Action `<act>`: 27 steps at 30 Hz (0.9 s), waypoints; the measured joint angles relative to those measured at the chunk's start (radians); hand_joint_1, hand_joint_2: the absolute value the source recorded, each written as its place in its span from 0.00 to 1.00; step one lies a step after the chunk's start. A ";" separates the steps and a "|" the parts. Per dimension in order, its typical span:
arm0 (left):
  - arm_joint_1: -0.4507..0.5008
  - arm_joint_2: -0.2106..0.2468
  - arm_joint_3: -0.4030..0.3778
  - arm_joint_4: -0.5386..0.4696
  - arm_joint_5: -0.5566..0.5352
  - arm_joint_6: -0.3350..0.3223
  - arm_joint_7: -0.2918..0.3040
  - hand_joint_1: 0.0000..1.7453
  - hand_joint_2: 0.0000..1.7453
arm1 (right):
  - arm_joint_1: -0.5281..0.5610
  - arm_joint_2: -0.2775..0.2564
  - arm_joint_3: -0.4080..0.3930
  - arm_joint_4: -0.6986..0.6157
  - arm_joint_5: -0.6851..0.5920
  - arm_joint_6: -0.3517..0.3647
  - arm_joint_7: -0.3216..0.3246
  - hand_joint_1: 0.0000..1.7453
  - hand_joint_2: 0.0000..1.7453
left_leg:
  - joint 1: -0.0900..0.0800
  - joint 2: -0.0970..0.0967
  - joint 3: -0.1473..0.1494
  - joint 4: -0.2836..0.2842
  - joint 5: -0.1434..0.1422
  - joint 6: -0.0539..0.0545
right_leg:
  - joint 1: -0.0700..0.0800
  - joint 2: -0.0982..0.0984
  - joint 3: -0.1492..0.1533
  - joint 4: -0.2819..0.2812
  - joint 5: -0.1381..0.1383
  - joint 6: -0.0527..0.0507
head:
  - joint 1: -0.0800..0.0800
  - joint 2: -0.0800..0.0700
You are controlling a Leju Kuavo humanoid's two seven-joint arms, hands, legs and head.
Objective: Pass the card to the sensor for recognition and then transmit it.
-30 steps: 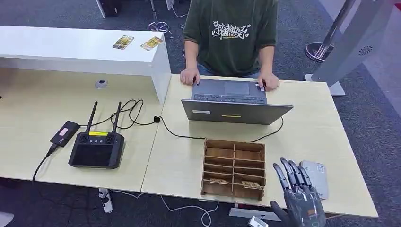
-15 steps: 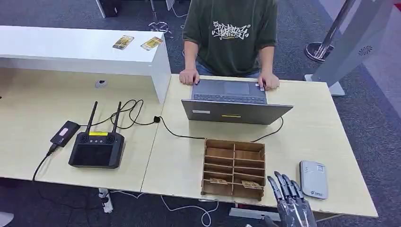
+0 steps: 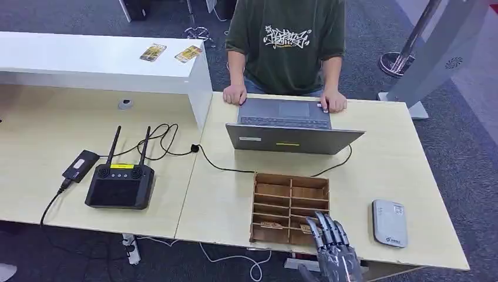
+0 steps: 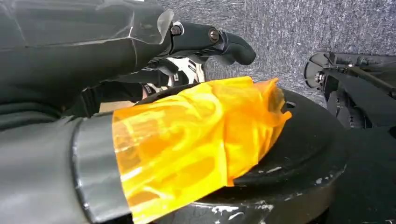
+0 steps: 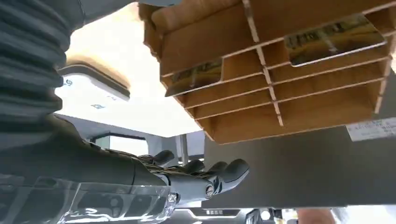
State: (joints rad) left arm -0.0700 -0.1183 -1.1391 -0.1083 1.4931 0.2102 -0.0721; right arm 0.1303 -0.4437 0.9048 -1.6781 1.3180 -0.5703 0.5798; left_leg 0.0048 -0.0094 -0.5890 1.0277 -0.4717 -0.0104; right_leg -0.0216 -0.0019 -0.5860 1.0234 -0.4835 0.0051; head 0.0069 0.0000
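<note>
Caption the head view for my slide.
Right hand reaches toward cards in wooden rack; sensor beside it.

The right hand [image 3: 333, 254] is hovering at the near edge of the tabletop [image 3: 387, 164], fingers spread, holding nothing, overlapping the near right corner of the wooden divider box [image 3: 290, 208]. Two cards [image 3: 271, 224] are lying in the box's near compartments. A grey sensor [image 3: 389, 222] is lying right of the box.

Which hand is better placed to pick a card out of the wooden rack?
The right hand. It is open at the near edge of the slotted brown wooden rack, its fingers next to a yellowish card there. The left hand hangs toward the floor.
</note>
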 joint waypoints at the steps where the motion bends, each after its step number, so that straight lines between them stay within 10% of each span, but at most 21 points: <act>1: 0.000 0.000 0.000 0.000 0.000 0.001 0.000 0.00 0.00 | -0.002 0.007 0.000 0.006 0.002 -0.002 -0.002 0.00 1.00 | 0.000 0.000 0.000 0.000 0.000 0.000 | 0.000 0.000 0.000 0.000 0.000 0.000 | 0.000 0.000; 27: -0.002 0.000 -0.001 0.000 -0.002 0.006 0.002 0.00 0.00 | -0.062 0.125 -0.107 0.216 0.020 -0.050 -0.196 0.00 1.00 | 0.000 0.000 0.000 0.000 0.000 0.000 | 0.000 0.000 0.000 0.000 0.000 0.000 | 0.000 0.000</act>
State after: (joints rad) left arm -0.0716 -0.1186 -1.1399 -0.1083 1.4916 0.2163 -0.0702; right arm 0.0681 -0.3189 0.7976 -1.4626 1.3379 -0.6206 0.3838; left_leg 0.0044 -0.0093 -0.5888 1.0278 -0.4717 -0.0104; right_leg -0.0219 -0.0020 -0.5859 1.0232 -0.4834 0.0051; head 0.0073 0.0000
